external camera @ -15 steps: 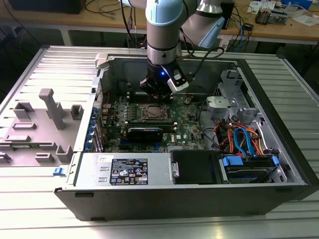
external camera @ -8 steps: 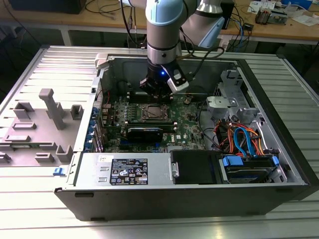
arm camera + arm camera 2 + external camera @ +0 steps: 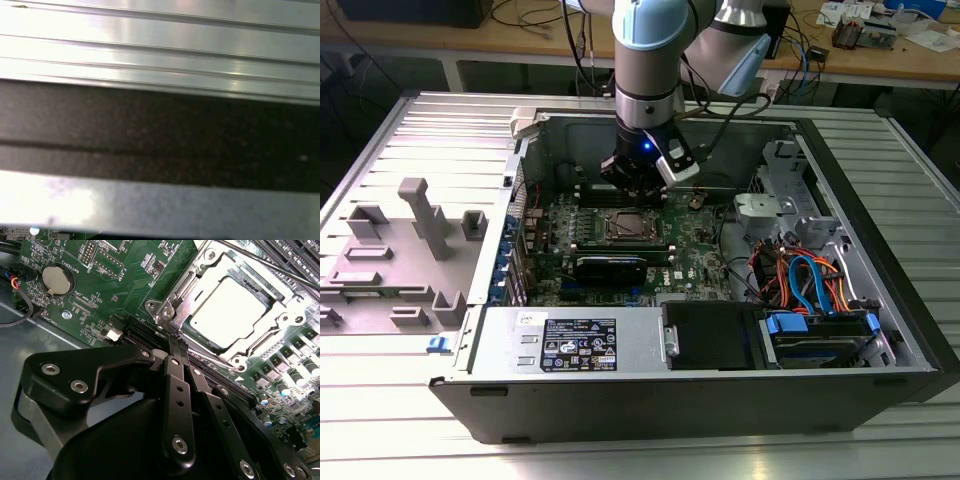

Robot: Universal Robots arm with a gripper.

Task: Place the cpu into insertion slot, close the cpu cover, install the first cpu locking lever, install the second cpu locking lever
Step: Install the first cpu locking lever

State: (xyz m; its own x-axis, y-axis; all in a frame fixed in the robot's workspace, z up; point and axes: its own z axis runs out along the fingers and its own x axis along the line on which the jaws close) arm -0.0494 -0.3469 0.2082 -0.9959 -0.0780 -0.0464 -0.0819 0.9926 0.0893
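Observation:
The cpu (image 3: 232, 310), a pale square chip, lies in the insertion slot (image 3: 159, 310) on the green motherboard (image 3: 695, 260). The cpu cover (image 3: 186, 290), a silver frame, is down around the chip. A thin metal lever rod (image 3: 270, 267) runs along one side of the socket. In the second wrist view my gripper (image 3: 178, 340) is shut, its black fingers (image 3: 175, 370) pressed together, tips at a corner of the socket with nothing seen between them. In the exterior view the gripper (image 3: 638, 185) hangs just behind the socket (image 3: 628, 228), inside the open computer case.
A coin battery (image 3: 56, 280) and long black memory slots (image 3: 292, 257) flank the socket. A black card (image 3: 610, 268), a power supply (image 3: 575, 345) and coloured cables (image 3: 800, 275) fill the case. Grey fixtures (image 3: 420, 220) stand on the ribbed table at the exterior view's left.

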